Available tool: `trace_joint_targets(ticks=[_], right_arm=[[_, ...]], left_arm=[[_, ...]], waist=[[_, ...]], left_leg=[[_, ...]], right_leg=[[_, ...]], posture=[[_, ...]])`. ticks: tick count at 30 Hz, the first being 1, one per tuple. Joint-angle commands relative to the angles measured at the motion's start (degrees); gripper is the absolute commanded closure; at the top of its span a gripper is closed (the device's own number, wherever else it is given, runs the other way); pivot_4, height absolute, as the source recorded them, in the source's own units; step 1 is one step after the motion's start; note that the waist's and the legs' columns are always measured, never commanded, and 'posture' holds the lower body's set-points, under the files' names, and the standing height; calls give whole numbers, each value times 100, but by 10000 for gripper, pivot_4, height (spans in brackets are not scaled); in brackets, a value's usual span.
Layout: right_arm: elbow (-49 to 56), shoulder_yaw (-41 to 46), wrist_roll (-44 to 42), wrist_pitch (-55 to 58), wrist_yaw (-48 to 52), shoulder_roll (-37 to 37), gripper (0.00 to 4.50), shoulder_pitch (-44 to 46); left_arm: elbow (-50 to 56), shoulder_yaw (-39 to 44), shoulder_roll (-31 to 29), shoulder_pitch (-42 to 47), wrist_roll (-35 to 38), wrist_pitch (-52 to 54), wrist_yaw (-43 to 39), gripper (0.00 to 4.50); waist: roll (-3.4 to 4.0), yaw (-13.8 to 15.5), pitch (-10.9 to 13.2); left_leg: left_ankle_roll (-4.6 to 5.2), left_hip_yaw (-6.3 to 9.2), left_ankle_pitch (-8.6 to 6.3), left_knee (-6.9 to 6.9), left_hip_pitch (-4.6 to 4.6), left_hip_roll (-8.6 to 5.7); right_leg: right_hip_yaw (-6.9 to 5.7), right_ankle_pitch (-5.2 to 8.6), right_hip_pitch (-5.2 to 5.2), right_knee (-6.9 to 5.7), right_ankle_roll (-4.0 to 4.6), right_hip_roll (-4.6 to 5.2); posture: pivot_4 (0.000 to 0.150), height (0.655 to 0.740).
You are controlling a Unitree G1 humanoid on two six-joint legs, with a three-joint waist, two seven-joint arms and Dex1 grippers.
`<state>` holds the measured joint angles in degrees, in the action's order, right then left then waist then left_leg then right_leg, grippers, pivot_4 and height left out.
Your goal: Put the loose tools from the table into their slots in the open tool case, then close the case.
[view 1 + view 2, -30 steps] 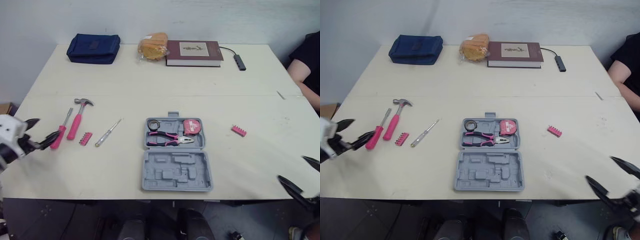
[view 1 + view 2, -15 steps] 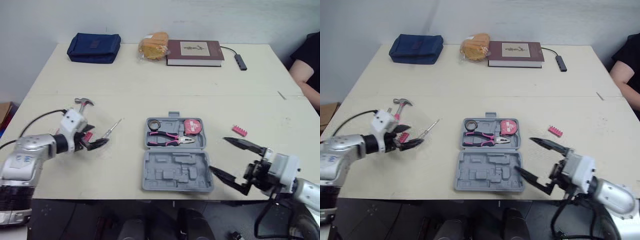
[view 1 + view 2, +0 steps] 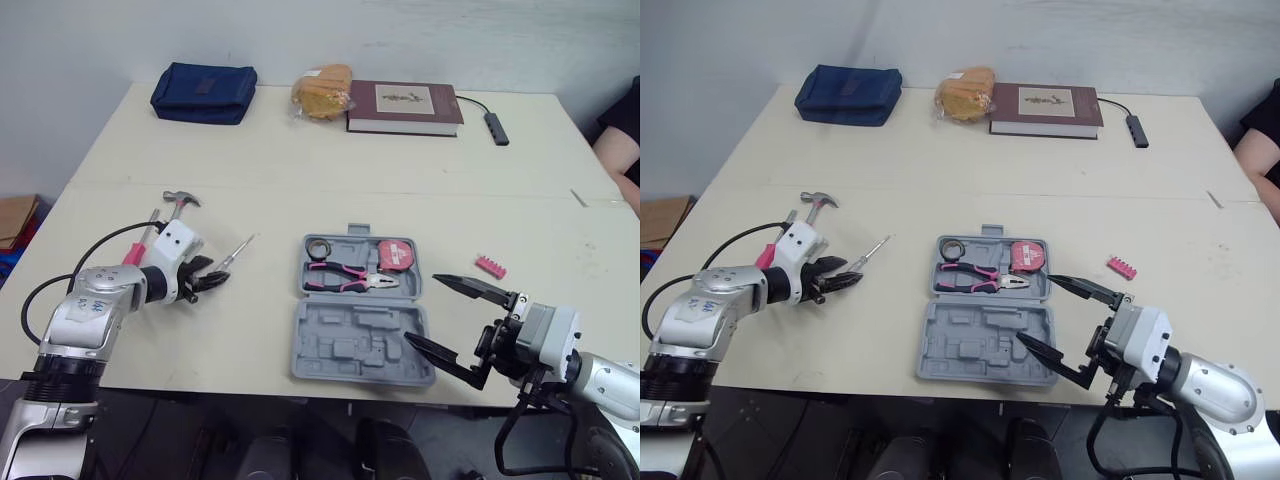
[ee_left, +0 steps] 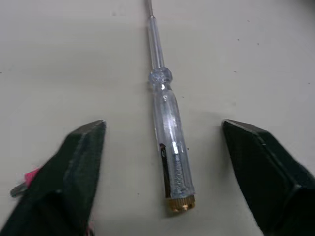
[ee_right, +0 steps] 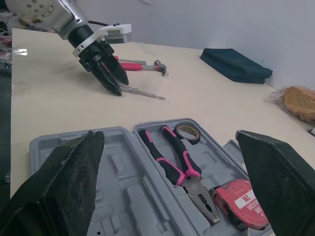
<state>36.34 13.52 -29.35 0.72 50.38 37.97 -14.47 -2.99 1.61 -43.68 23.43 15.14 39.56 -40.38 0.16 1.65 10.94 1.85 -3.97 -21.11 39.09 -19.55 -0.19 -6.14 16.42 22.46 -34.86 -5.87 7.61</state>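
Observation:
The grey tool case (image 3: 345, 352) lies open at the table's front middle. Its far half holds pink-handled pliers (image 3: 350, 277), a pink tape measure (image 3: 398, 255) and a tape roll (image 3: 318, 247); the near half's slots are bare. Left of it lies a clear-handled screwdriver (image 4: 170, 147), and my left gripper (image 3: 208, 280) stands open with a finger on each side of its handle. A pink hammer (image 3: 178, 200) and a pink screwdriver (image 3: 135, 250) lie further left. A pink bit holder (image 3: 490, 266) lies right of the case. My right gripper (image 3: 424, 310) hangs open at the case's right edge.
Along the far edge of the table (image 3: 300, 170) sit a blue pouch (image 3: 204, 92), a bagged loaf (image 3: 322, 90), a brown book (image 3: 405, 105) and a small cabled hub (image 3: 497, 125). A person's dark sleeve (image 3: 628, 125) shows at the right edge.
Both arms swung in from the table's front corners. The left gripper reached the clear screwdriver and now straddles its handle; the right gripper came up beside the case. The camera shifted slightly.

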Motion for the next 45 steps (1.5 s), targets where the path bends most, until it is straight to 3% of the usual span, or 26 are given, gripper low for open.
trace_joint_targets(ticks=[1, 4, 9, 14, 20, 32, 45], right_arm=[[305, 183, -35, 18, -83, 58, 0, -33], [340, 228, -32, 59, -117, 60, 0, -68], [352, 382, 73, -7, -127, 89, 0, -254], [171, 936, 206, -303, 86, 148, 0, -598], [34, 1227, 298, -436, 308, 191, 0, -1019], [276, 915, 560, -482, 16, -80, 0, -1247], [355, 809, 648, -496, -155, -109, 0, -1289]], left_arm=[[-87, -187, 115, -67, -86, -15, -99, 32967], [-130, -105, 218, -39, -115, -175, -39, 44658], [-228, 135, 586, 273, 171, -1038, -459, 44658], [454, -207, 294, 573, 573, -1183, -1862, 44658], [1094, -960, 167, 1252, 933, -522, -2917, 44658], [1629, -3013, 629, 2297, -617, 14, -2318, 44658], [1639, -3465, 784, 2365, -1380, 139, -2117, 44658]], waist=[[0, -2, 0], [0, 1, 0], [-2, 46, 0], [-9, -16, 4], [-9, -16, 4], [-9, -18, 4], [-9, -13, 4]], left_leg=[[0, 0, 0, 0, 0, 0], [2, 0, 1, 0, 0, 0], [7, 2, 5, 1, -2, -4], [6, 4, 6, 5, -25, -2], [18, 3, 12, 14, -30, -7], [14, 8, 21, 15, -32, -5], [18, 31, 23, 40, -58, -7]], right_leg=[[0, 0, 0, 1, 0, 0], [-1, 0, -1, 1, 0, 0], [-2, -2, -2, 7, -3, 4], [-13, -4, 12, 9, -6, -13], [-18, -7, 6, 15, -13, -29], [-2, -8, 9, 9, -14, -42], [-11, -9, 13, 7, -16, -41]], posture=[[1500, 7400], [1500, 7400], [1500, 7400], [1500, 7400], [1500, 7400], [1500, 7400], [1500, 7400]])
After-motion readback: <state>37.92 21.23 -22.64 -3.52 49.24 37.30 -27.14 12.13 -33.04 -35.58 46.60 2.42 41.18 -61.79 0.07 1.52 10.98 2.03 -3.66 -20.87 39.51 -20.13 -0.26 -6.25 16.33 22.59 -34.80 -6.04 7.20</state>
